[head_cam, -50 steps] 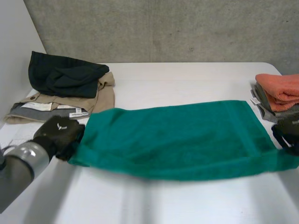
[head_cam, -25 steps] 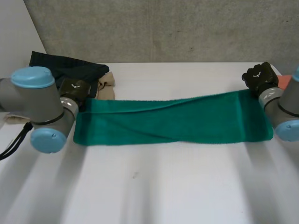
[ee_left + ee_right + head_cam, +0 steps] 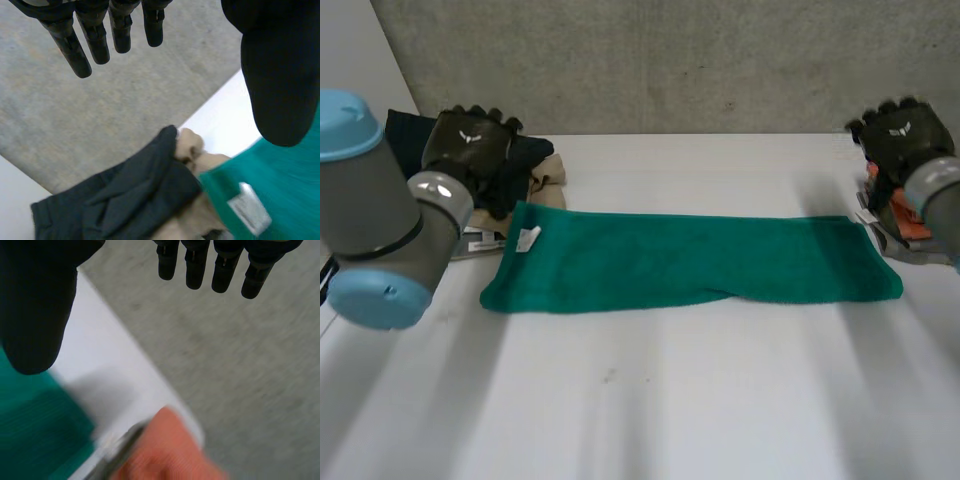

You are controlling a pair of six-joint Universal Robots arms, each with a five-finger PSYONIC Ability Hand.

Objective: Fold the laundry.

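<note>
Left robot hand [image 3: 470, 145] spread empty, right robot hand [image 3: 903, 135] too, green towel [image 3: 690, 260] folded on table [image 3: 700, 400]

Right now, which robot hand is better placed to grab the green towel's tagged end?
Probably left: the left robot hand hovers open by the white tag on the green towel; the right robot hand is at the opposite end.

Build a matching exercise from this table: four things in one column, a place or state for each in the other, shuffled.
Things:
1. green towel
2. dark garment
3. orange towel
4. left hand

Places or states:
A. at the table's right edge, by the right hand
B. open, holding nothing
C. folded strip across the table's middle
D. on the beige clothes

Pairs: 1-C, 2-D, 3-A, 4-B.
</note>
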